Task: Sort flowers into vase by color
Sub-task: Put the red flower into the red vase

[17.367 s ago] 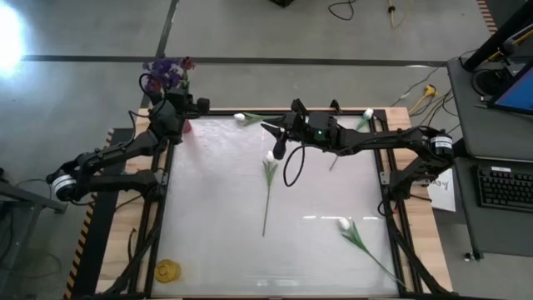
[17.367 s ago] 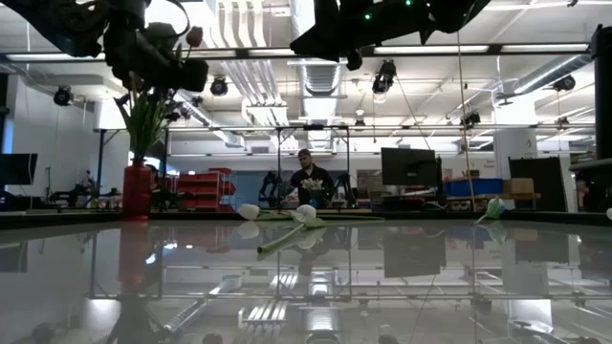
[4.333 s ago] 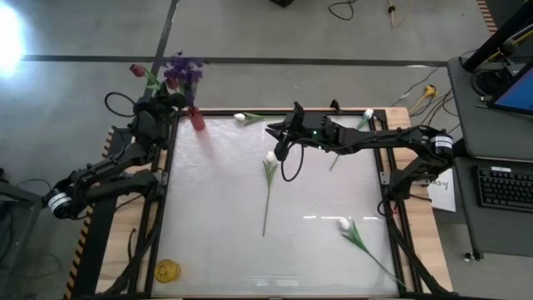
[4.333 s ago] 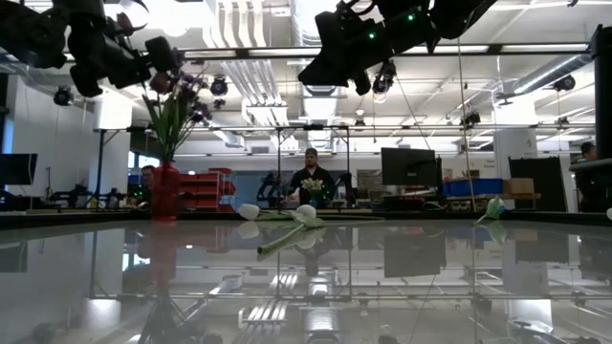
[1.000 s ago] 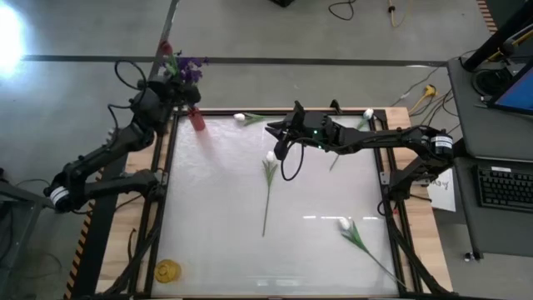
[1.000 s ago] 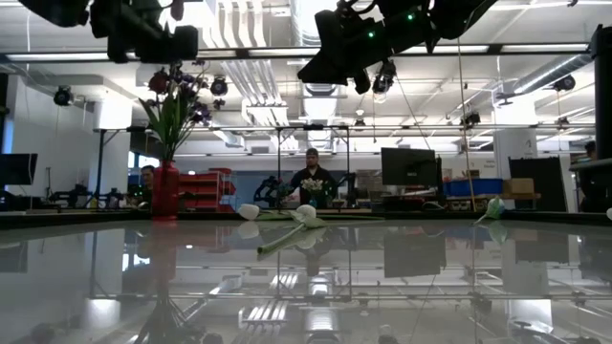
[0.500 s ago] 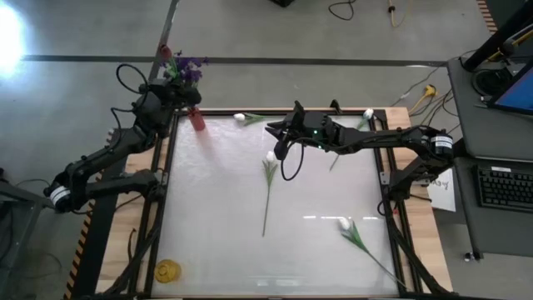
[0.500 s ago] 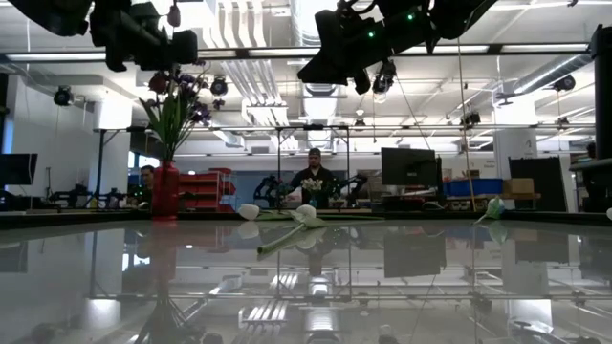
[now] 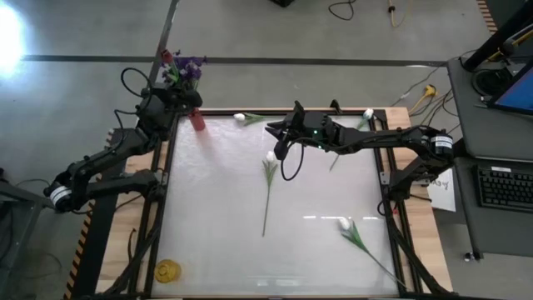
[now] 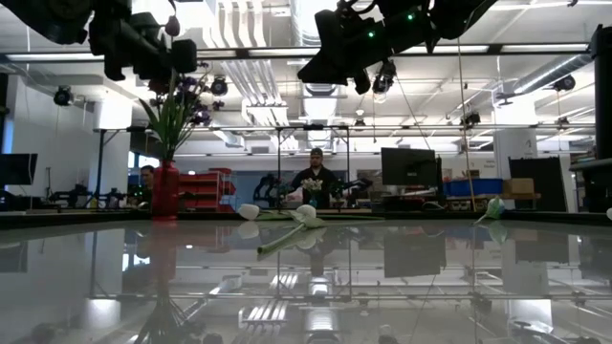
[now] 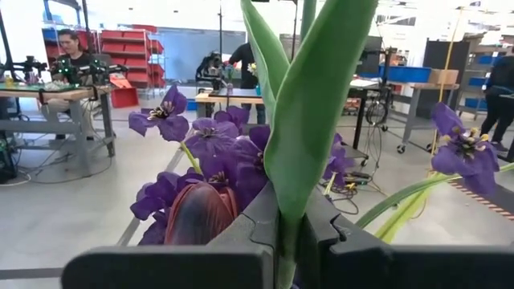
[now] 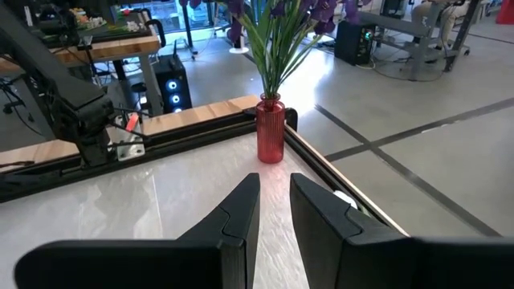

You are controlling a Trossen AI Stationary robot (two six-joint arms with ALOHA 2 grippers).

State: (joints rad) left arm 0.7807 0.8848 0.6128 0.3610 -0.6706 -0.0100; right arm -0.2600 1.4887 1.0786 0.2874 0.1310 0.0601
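Observation:
A red ribbed vase (image 9: pixel 197 120) stands at the table's far left corner, also in the low view (image 10: pixel 164 191) and the right wrist view (image 12: pixel 271 128). Purple blossoms (image 9: pixel 188 67) and a dark red tulip (image 9: pixel 166 57) stand in it. My left gripper (image 9: pixel 176 94) hovers above the vase, shut on a green leaf; the tulip's head (image 11: pixel 199 215) shows just beyond its fingers. My right gripper (image 9: pixel 278 142) waits above the table's far middle, fingers narrowly open (image 12: pixel 275 185). White tulips lie flat on the table (image 9: pixel 271 156) (image 9: pixel 240 117) (image 9: pixel 367 113) (image 9: pixel 344 223). My left gripper (image 11: pixel 291 201) pinches a broad green leaf (image 11: pixel 309 136) between its two fingers (image 11: pixel 261 229). The leaf runs lengthwise up through the gap. It belongs to the bunch standing in the vase. Which flower it belongs to is hidden by the fingers.
A yellow object (image 9: pixel 168 270) lies at the table's near left corner. Black frame rails (image 9: pixel 158 208) run along both table sides. A desk with a keyboard (image 9: pixel 504 187) stands to the right. A person (image 10: pixel 311 182) sits beyond the table in the low view.
My left gripper has sunk a little toward the vase, still shut on the leaf. The red tulip's head has come slightly closer to the table's far edge and now shows above the gripper in the low view.

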